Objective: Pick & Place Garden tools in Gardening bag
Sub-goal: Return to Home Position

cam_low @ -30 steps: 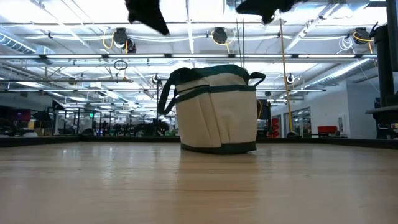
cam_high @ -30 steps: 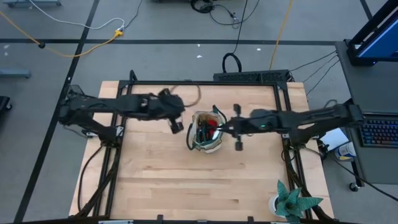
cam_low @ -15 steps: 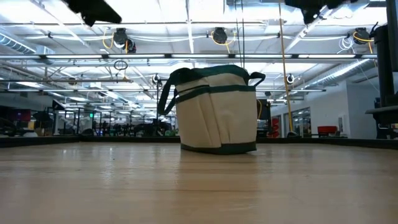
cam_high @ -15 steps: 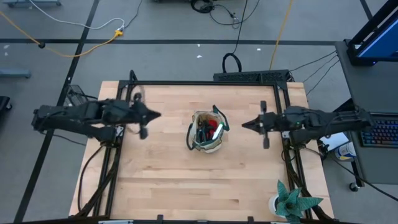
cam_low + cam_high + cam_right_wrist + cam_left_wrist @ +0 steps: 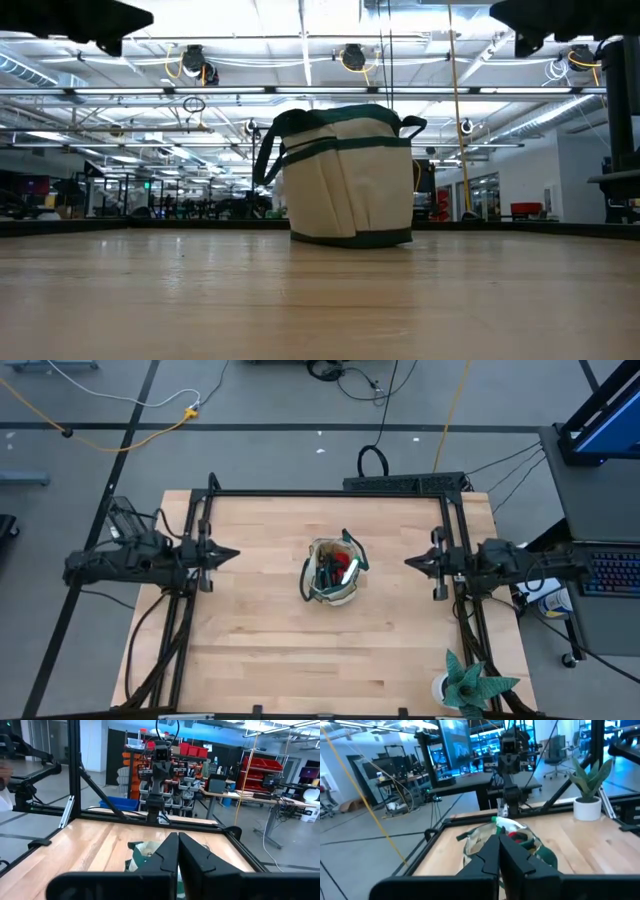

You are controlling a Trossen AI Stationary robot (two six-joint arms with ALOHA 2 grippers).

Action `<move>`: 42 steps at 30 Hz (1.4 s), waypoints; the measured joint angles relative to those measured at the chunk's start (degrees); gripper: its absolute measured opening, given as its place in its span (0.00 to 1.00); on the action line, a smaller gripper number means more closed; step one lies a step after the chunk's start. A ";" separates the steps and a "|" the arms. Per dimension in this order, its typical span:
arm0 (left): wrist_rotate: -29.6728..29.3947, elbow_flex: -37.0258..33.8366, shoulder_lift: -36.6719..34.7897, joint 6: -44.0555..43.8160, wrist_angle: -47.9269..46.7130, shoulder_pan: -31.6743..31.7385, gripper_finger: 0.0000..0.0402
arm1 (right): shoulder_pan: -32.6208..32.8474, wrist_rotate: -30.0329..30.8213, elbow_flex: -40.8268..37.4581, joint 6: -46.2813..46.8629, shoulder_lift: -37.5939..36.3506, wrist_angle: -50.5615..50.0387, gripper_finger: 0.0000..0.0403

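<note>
The gardening bag [image 5: 335, 592] stands upright, garden tools [image 5: 328, 568] poking from its mouth. The left gripper [image 5: 230, 554] and right gripper [image 5: 410, 561] hang well apart on either side of the bag. Both have their fingers pressed together and hold nothing, likely parked because the packing looks finished.

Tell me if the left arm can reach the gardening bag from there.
Probably yes. The left gripper, shut, rests at the left edge of the table, pointing at the gardening bag; only bare tabletop lies between them. The right gripper sits opposite.
</note>
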 joint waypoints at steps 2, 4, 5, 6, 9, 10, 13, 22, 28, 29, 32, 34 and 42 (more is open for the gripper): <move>-0.02 -0.80 -2.72 -0.63 -0.76 0.29 0.02 | 0.00 0.00 -1.39 0.00 -2.17 0.02 0.01; -0.02 -1.73 -5.20 -0.99 -1.05 0.33 0.04 | 0.00 0.00 -2.65 0.15 -4.24 0.17 0.01; -0.02 -2.37 -6.46 -0.99 -1.17 0.33 0.05 | 0.00 0.00 -3.24 0.43 -5.30 0.21 0.01; 0.00 -2.95 -7.64 -0.96 -1.49 0.33 0.06 | 0.00 0.00 -3.86 0.79 -6.35 0.16 0.01; 0.00 -4.82 -10.84 -0.97 -1.40 0.33 0.06 | 0.00 0.00 -5.54 1.48 -9.38 0.18 0.01; 0.02 -5.60 -11.81 -0.98 -1.38 0.33 0.06 | 0.00 0.00 -6.07 1.51 -10.27 0.22 0.01; 0.02 -8.06 -12.69 -1.65 -0.86 0.33 0.04 | 0.00 0.00 -7.85 1.51 -12.94 0.12 0.01; 0.15 -13.88 -12.68 -3.03 7.01 0.29 0.04 | 0.00 -0.34 -11.58 1.51 -18.59 -0.22 0.01; 0.19 -19.63 -12.70 -4.75 13.17 0.29 0.06 | 0.00 -3.02 -13.98 4.33 -18.44 -0.14 0.01; 0.17 -20.62 -12.69 -5.11 13.86 0.29 0.06 | 0.00 -3.02 -14.43 4.80 -18.44 -0.16 0.01; 0.20 -21.89 -12.55 -5.61 14.69 0.32 0.04 | 0.00 -3.02 -15.63 5.62 -18.45 1.39 0.01; 0.06 -21.88 -12.60 -5.58 14.39 0.31 0.02 | 0.00 -3.02 -17.30 5.75 -18.44 3.35 0.01; 0.01 -21.88 -12.57 -6.06 14.01 0.33 0.06 | 0.00 -3.01 -23.11 7.64 -18.39 10.32 0.01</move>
